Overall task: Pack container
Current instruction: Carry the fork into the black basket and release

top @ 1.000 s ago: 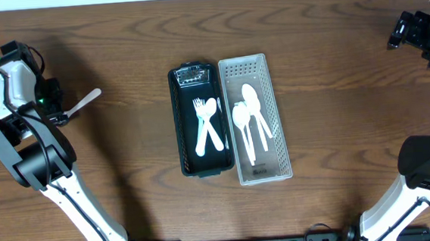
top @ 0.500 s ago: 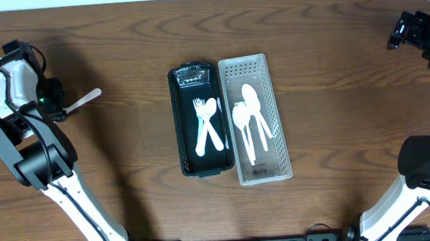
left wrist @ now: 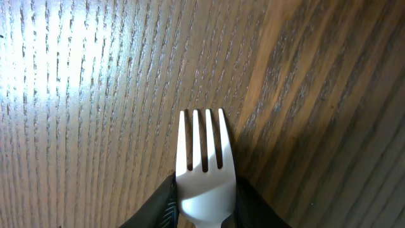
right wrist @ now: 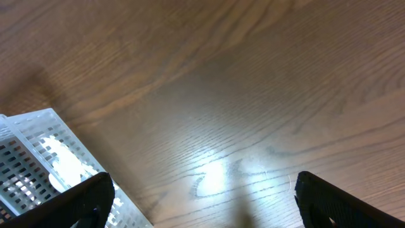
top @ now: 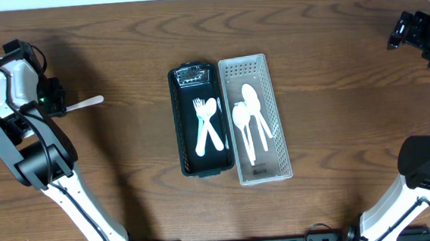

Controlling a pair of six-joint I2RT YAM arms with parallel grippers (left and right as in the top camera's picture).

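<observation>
- The left arm is folded up along the left edge of the overhead view. Its wrist sits in the upper left, and the left gripper (top: 54, 101) points straight down, low over the wooden table (top: 334, 89).
- Its fingers (left wrist: 161, 206) are pinched narrow on the neck of a white plastic fork (left wrist: 204, 164), with the tines poking out ahead. I can't tell if the fork touches the wood.
- The right arm runs up the right edge. The right gripper (top: 413, 29) is in the upper right corner, jaws spread wide with nothing between them.
- The black container (top: 182, 138) sits mid-frame, well apart from the held fork, with a fork and a spoon inside.
- A white perforated basket (top: 281, 142) of spoons sits right against its right side.

White plastic fork (left wrist: 204, 171) — tines forward, snug between dark fingers (left wrist: 157, 212)
</observation>
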